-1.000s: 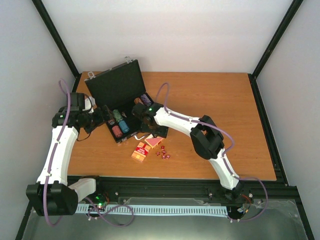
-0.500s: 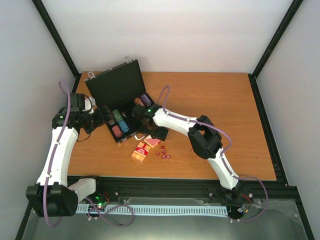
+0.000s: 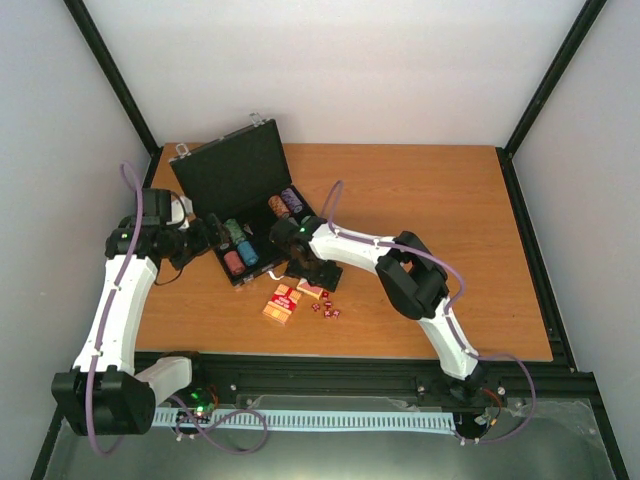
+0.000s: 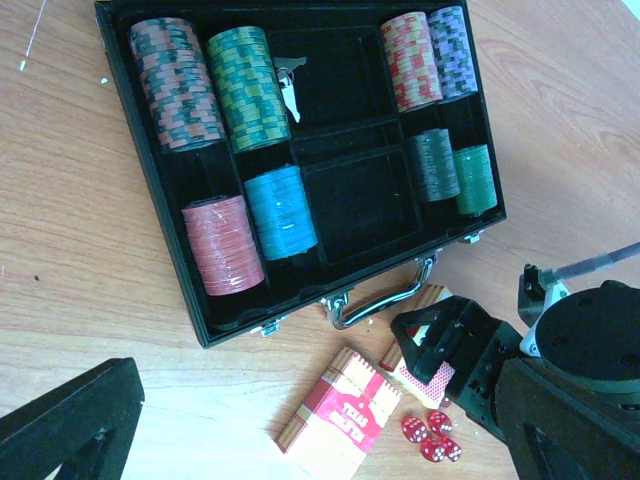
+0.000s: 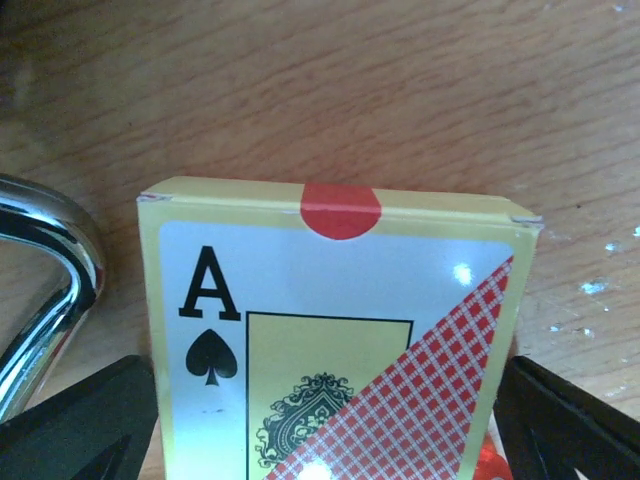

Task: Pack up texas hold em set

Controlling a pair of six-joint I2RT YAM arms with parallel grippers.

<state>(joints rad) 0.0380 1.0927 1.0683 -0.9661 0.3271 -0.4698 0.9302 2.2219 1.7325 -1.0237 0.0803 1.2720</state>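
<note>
The black case (image 3: 232,172) lies open at the table's back left, and its tray (image 4: 355,195) holds stacks of poker chips (image 4: 250,85) on both sides. In front of its silver handle (image 4: 385,295) lie two card boxes. My right gripper (image 3: 308,284) is open and low over the ace-of-spades card box (image 5: 330,330), one of its fingers (image 5: 80,420) on each side. The other, red card box (image 4: 345,415) lies flat to the left. Several red dice (image 4: 430,440) sit just beside them. My left gripper (image 3: 200,238) hovers open at the case's left end, holding nothing.
The case's lid (image 3: 240,160) stands upright behind the tray. The silver handle (image 5: 50,270) curves close to the left finger of my right gripper. Bare wooden tabletop (image 3: 460,230) stretches to the right.
My right gripper has moved from the case's front edge toward the near side and down over the ace-of-spades card box. The left arm has stayed still.
</note>
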